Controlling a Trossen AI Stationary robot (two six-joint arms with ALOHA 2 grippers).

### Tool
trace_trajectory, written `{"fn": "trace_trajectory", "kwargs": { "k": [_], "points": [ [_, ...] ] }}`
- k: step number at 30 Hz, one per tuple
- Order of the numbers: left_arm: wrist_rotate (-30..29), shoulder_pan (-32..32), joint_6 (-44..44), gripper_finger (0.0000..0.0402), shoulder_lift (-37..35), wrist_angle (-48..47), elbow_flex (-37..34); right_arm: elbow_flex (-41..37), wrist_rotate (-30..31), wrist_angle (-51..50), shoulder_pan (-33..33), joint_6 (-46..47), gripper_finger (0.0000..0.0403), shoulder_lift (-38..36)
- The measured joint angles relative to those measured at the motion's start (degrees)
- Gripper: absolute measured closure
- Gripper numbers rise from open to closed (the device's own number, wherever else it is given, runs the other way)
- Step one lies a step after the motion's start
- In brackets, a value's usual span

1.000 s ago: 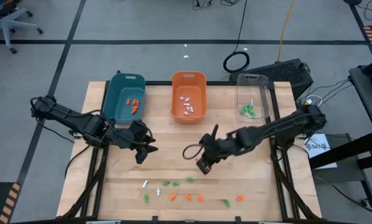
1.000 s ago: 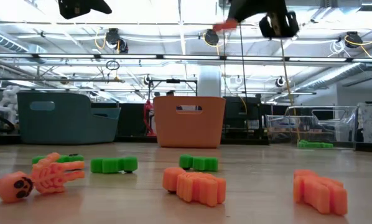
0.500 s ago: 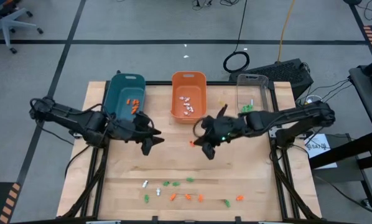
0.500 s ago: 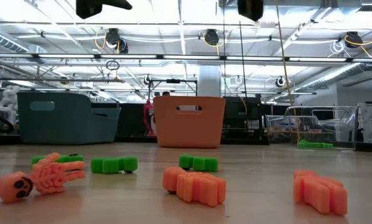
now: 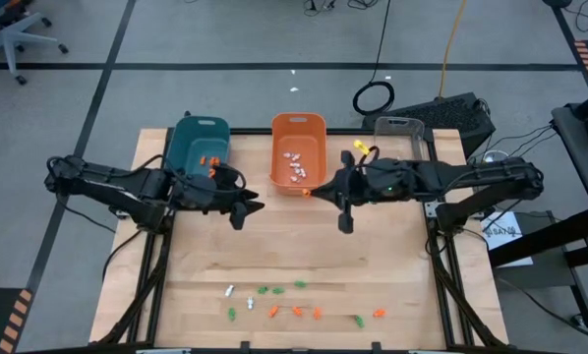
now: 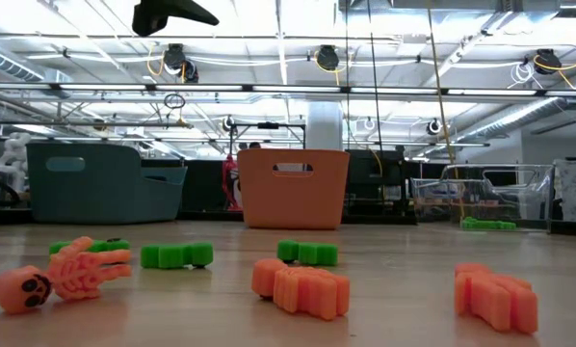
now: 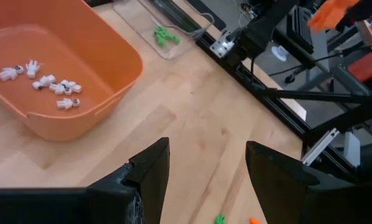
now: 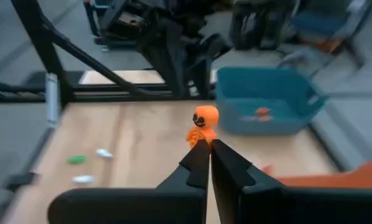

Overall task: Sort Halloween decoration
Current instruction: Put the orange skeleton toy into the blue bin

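Observation:
My right gripper (image 5: 314, 191) hangs above the table just in front of the orange bin (image 5: 298, 152), shut on an orange skeleton trinket (image 8: 203, 123). My left gripper (image 5: 240, 206) hovers open with nothing between its fingers, in front of the teal bin (image 5: 198, 152); it also shows at the top of the low view (image 6: 172, 14). Several orange, green and white trinkets (image 5: 294, 300) lie flat on the wood near the table's near edge, among them an orange skeleton (image 6: 62, 275) and a green piece (image 6: 177, 255). My right gripper pinches the orange skeleton's lower body (image 8: 198, 135) between its two fingertips. Its round head stands out beyond the tips. The fingers lie close to level and come from the table's right, pointing toward the teal bin. The trinket is lifted clear of the table.
Three bins stand along the far edge: teal with orange pieces, orange with white pieces (image 7: 46, 81), and clear (image 5: 400, 152) with green pieces. Bare wood lies between the bins and the row of trinkets.
My right gripper has risen and gone toward the far edge, up to the orange bin's front, rolling its wrist as it went and keeping the orange trinket. My left gripper has drifted a little toward the far edge and the table's right, still open.

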Motion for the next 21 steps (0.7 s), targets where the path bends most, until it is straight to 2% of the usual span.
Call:
{"fn": "trace_trajectory", "kwargs": {
  "k": [5, 9, 21],
  "points": [
    [0.01, 0.34, -0.13, 0.019, 0.0, -0.02, 0.0, 0.0, 0.48, 1.88, -0.04, -13.11, 0.0403, -1.16],
    [-0.23, 0.33, -0.15, 0.019, 0.0, -0.04, 0.0, 0.0, 1.57, 4.35, -0.14, -19.33, 0.0403, -1.34],
    [-1.85, 0.3, 0.16, 0.019, 0.0, -0.07, 0.0, 0.0, 1.83, 7.29, -0.35, -24.23, 0.0403, -1.32]
  ]
}}
